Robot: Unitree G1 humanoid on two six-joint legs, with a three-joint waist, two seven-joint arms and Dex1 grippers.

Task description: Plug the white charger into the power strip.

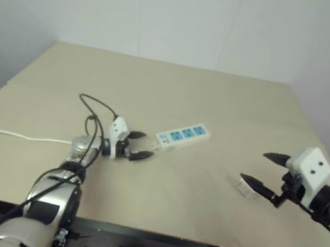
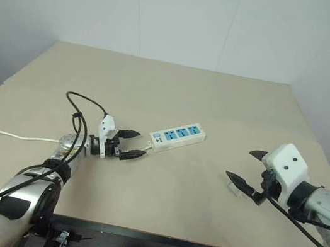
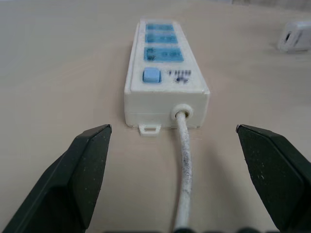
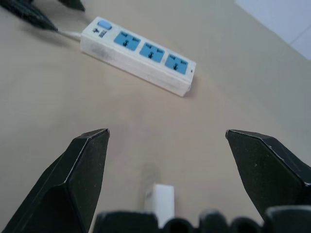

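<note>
Both grippers gape empty: left gripper beside the power strip mid-frame, right gripper over the white charger, lower right. Lower squarely, pinch its sides.

Setting: a bare indoor test space, most like a robotics lab or trial room. Evidence: one plain beige table set against blank white wall panels, bearing little beyond a power strip with its white cord and a small charger. Loose black cables run along the robot arm over the table's near edge.
</note>
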